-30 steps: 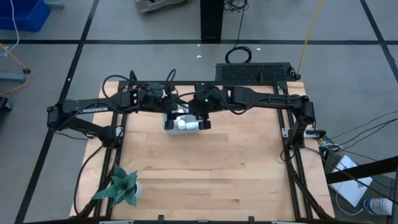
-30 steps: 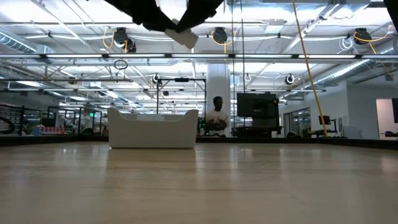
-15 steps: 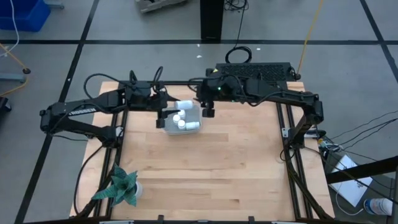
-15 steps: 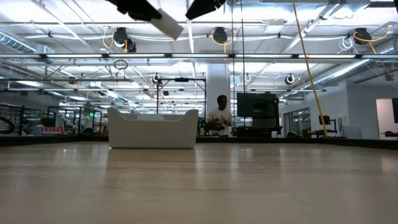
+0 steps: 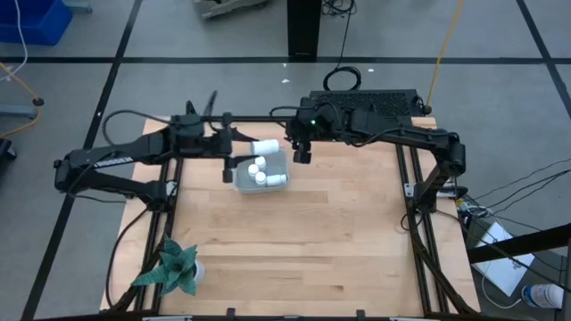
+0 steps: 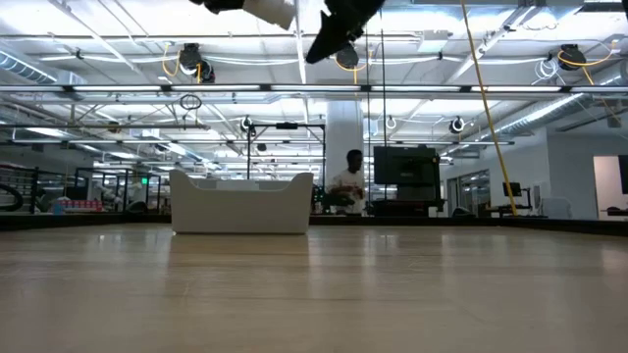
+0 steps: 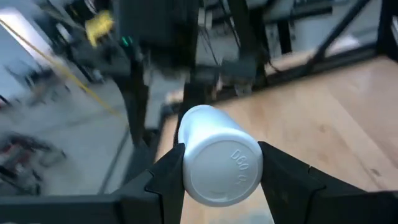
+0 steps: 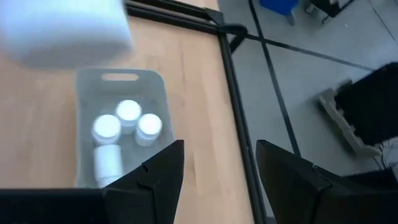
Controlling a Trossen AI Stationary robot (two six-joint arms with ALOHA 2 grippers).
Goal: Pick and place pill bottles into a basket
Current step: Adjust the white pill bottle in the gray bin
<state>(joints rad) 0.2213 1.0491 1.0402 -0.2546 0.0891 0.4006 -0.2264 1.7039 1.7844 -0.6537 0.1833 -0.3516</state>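
A: Starting nearest. What do I log for the front of the table (image 5: pixel 294 241)?

B: From my station, only a green star-shaped plant (image 5: pixel 169 267) at the near left corner. The wood past it is bare up to the basket (image 5: pixel 243 181).

A: And the basket?

B: It sits toward the far edge, a little left of centre. I count four pill bottles (image 5: pixel 259 169) in it: three upright with caps up, one lying on its side.

A: The fifth?

B: In the left gripper (image 7: pixel 221 174). Its wrist view shows both fingers (image 7: pixel 165 177) clamped on the sides of a white bottle (image 7: pixel 217 158), base facing the camera. From above, that bottle hangs over the far rim of the basket.

A: Right gripper (image 5: pixel 303 152)?

B: Just beside the basket's far right corner, raised above the table. Its fingers (image 8: pixel 158 171) stand apart with nothing between them.

A: Anything behind?

B: In the low view, a person (image 6: pixel 345 186) stands in the room beyond the table.
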